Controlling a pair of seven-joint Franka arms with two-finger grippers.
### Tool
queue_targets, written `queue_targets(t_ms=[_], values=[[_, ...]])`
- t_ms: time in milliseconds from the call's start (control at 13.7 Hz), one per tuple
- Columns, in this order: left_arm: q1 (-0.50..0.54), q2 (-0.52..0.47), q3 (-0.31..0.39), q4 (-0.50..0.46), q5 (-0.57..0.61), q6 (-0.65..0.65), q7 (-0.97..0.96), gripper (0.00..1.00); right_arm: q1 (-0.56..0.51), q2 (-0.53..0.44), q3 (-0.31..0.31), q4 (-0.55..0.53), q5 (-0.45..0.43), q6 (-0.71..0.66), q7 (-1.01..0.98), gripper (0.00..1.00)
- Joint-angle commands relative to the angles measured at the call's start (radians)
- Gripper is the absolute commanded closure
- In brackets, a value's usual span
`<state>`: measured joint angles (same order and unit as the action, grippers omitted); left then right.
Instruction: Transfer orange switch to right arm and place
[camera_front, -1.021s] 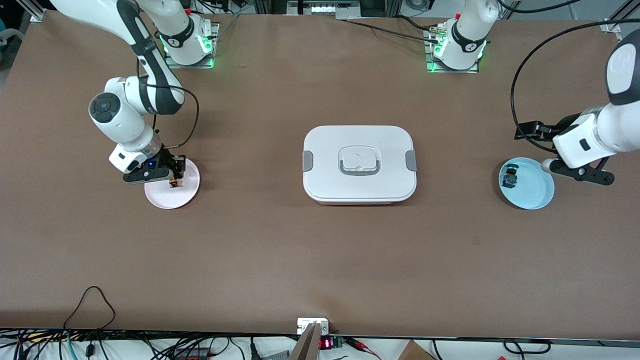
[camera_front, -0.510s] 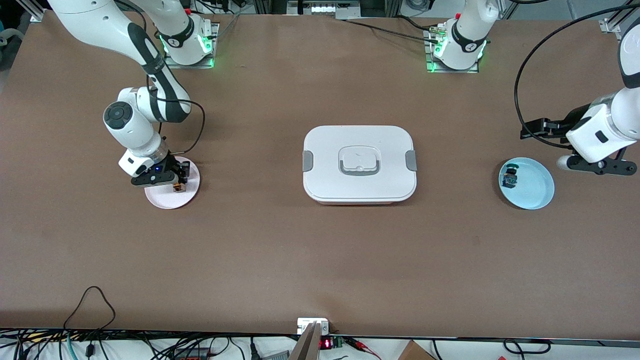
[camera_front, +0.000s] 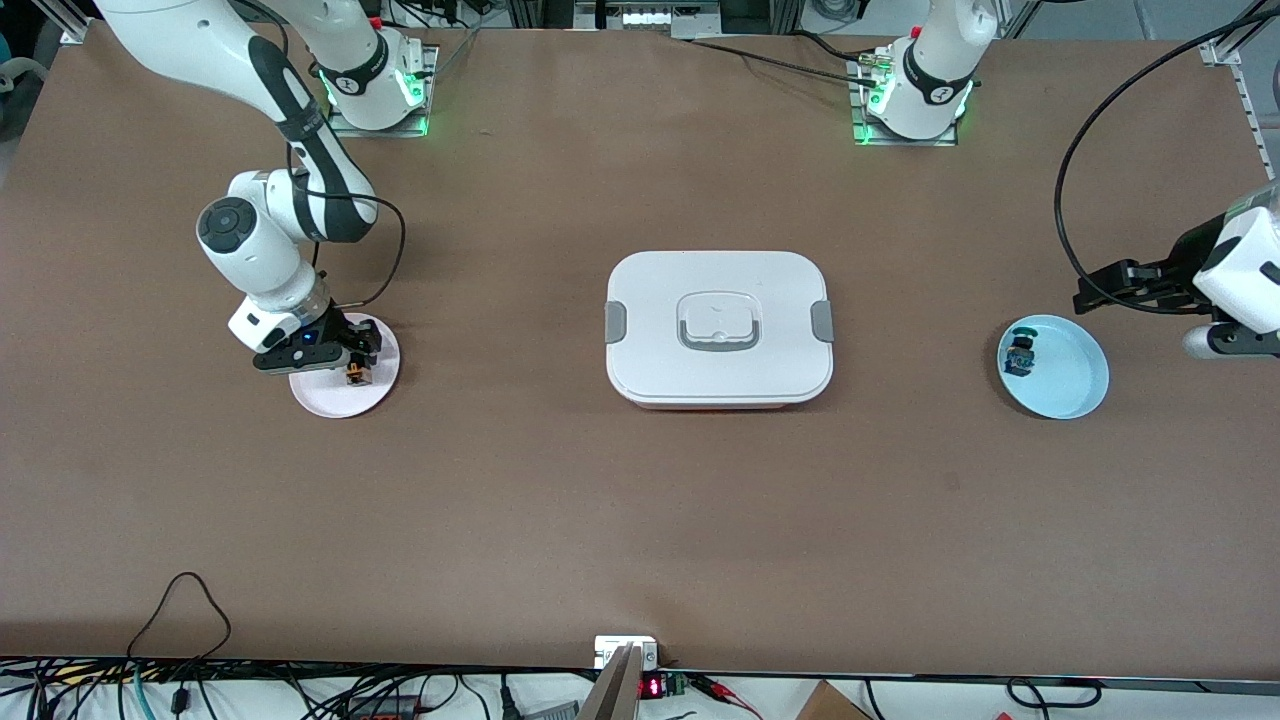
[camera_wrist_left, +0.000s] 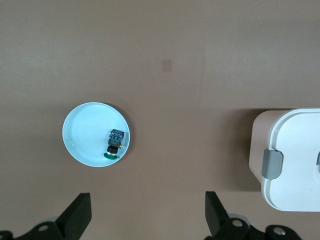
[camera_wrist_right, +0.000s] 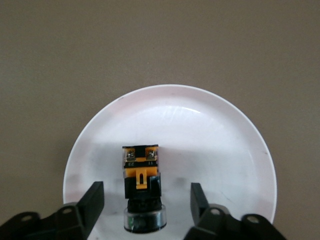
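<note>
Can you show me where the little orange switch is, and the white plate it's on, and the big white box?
orange switch (camera_wrist_right: 142, 175): right wrist view, on its orange middle band.
white plate (camera_wrist_right: 215, 145): right wrist view, on a bare part of its surface.
big white box (camera_front: 660, 290): front view, on its lid, beside the handle.

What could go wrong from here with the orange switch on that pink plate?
The right hand is open, its fingers straddling the orange switch on the pink plate. Lifting off at an angle could clip the switch and tip it or push it toward the rim. The plate looks light, so a bump might slide it too. The left hand waits open, clear of the blue plate.
</note>
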<state>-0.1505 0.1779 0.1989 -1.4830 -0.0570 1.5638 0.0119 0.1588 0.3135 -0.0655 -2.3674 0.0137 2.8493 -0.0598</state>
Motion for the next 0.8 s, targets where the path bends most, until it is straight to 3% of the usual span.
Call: queue_targets(t_ms=[0,292,583,729], values=[[0.005,-0.024,-0.007,-0.014,0.005,0.005,0.023,0.0,-0.005,-0.13,0.007,0.0,-0.008,-0.138,-0.006,0.0],[0.003,-0.12,-0.007,-0.166,0.006,0.119,0.023,0.0,-0.002,-0.324,0.004,0.083,-0.008,-0.457,-0.011,0.0],[-0.003,-0.11,-0.007,-0.138,0.012,0.113,0.023,0.0,-0.007,-0.494,-0.003,0.256,-0.005,-0.876,0.0,0.0],[0.003,-0.109,-0.006,-0.138,0.012,0.114,0.023,0.0,-0.007,-0.516,-0.004,0.423,-0.006,-1.084,0.0,0.0]])
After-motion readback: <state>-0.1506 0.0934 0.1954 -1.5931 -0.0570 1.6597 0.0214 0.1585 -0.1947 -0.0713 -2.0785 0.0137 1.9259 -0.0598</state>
